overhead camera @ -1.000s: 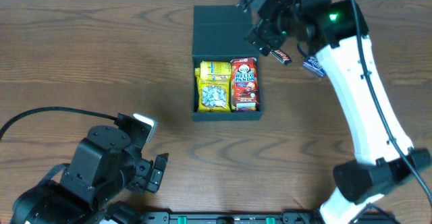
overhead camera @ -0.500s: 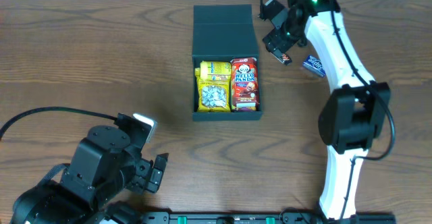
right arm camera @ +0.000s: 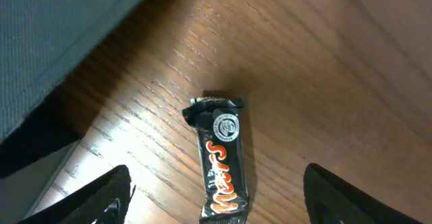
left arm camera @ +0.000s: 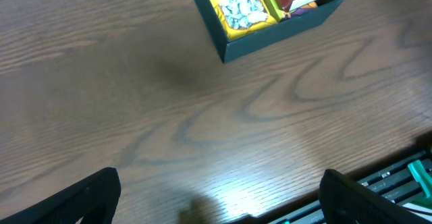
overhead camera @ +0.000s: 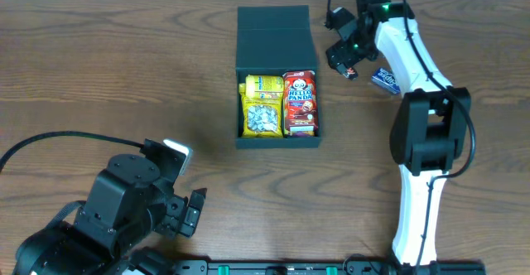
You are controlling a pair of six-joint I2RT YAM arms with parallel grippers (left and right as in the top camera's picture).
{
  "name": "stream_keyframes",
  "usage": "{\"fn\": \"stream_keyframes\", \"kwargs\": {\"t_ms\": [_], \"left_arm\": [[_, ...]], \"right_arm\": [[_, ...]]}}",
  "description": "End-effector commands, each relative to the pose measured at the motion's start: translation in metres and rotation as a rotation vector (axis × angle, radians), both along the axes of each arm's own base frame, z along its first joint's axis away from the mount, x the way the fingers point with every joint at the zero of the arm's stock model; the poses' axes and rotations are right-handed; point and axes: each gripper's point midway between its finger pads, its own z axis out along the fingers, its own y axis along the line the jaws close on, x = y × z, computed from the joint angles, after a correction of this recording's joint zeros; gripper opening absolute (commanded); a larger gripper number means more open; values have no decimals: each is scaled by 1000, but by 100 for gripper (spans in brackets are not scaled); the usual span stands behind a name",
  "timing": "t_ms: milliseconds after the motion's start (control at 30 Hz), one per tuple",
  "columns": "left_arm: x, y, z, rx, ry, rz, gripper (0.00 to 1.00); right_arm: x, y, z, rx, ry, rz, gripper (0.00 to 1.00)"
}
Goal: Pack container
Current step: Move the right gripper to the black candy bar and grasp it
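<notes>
The container [overhead camera: 277, 35] is a dark teal-black square box at the table's far middle, its flap lid folded back. A yellow snack packet [overhead camera: 262, 105] and a red Hello Panda packet [overhead camera: 300, 103] lie in it; it also shows in the left wrist view [left arm camera: 283, 28]. My right gripper [overhead camera: 346, 58] is open, just right of the box's lid, straddling a black Mars bar [right arm camera: 221, 160] that lies flat on the wood between its fingers [right arm camera: 216, 204]. A blue packet [overhead camera: 383, 79] lies right of it. My left gripper [left arm camera: 216, 207] is open and empty at the near left [overhead camera: 178, 205].
The box's lid and wall [right arm camera: 61, 42] stand close to the left of my right gripper. A black rail [overhead camera: 281, 267] runs along the table's front edge. A black cable [overhead camera: 50, 147] loops at the near left.
My right arm moved to the right and lowered a good deal beside the box's lid over the Mars bar. The left arm has not moved.
</notes>
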Motion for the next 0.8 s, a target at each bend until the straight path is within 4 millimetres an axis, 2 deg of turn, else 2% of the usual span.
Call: {"fn": "stream_keyframes", "kwargs": {"t_ms": [0, 133, 300, 467, 633, 767], "left_arm": [[-1, 0, 1, -7, 2, 5, 95], [-1, 0, 1, -7, 2, 6, 95], [-1, 0, 1, -7, 2, 6, 95], [-1, 0, 1, -7, 2, 5, 95], [-1, 0, 1, -7, 2, 6, 95], [-1, 0, 1, -7, 2, 5, 95]], "right_arm": [[-5, 5, -16, 75, 54, -17, 78], [-9, 5, -28, 72, 86, -17, 73], [-8, 5, -29, 72, 84, -18, 70], [-10, 4, -39, 71, 103, -24, 63], [-13, 4, -49, 70, 124, -30, 61], [-13, 4, -51, 71, 128, -39, 56]]}}
